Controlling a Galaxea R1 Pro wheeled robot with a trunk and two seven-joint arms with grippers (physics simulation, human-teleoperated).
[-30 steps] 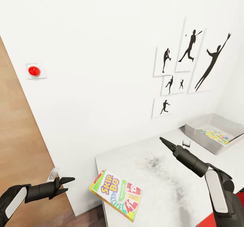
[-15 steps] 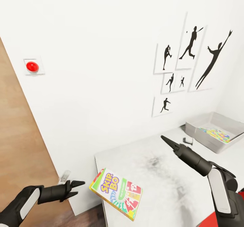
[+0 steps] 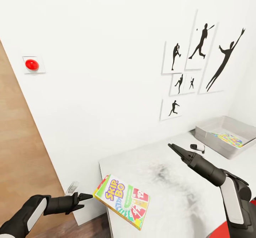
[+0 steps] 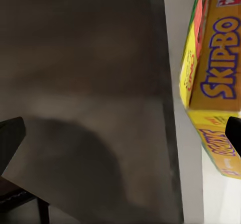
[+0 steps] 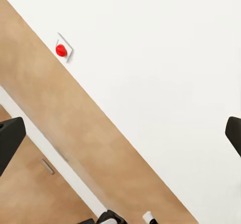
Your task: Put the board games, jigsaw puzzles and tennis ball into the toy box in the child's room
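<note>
A board game [image 3: 122, 200], a yellow-edged Skip-Bo box with a green banner, lies on the white table [image 3: 177, 184] and juts past its near left corner. My left gripper [image 3: 87, 201] is open, just left of that box at table-edge height. In the left wrist view the board game [image 4: 216, 78] lies off to one side of the left gripper [image 4: 122, 136], outside its fingers. My right gripper [image 3: 171, 147] hovers open over the table's middle, holding nothing. The grey toy box [image 3: 213, 138] stands at the table's far right with a jigsaw puzzle [image 3: 229, 139] inside.
A small white-and-black object [image 3: 198, 147] lies on the table near the toy box. A wooden door [image 3: 17, 152] with a silver handle [image 3: 73, 187] is at the left. The wall carries a red button [image 3: 32, 64] and baseball silhouettes [image 3: 202, 63].
My left gripper has moved right and slightly down, nearing the board game's left corner. The right arm has barely shifted. The view has tilted a little.
</note>
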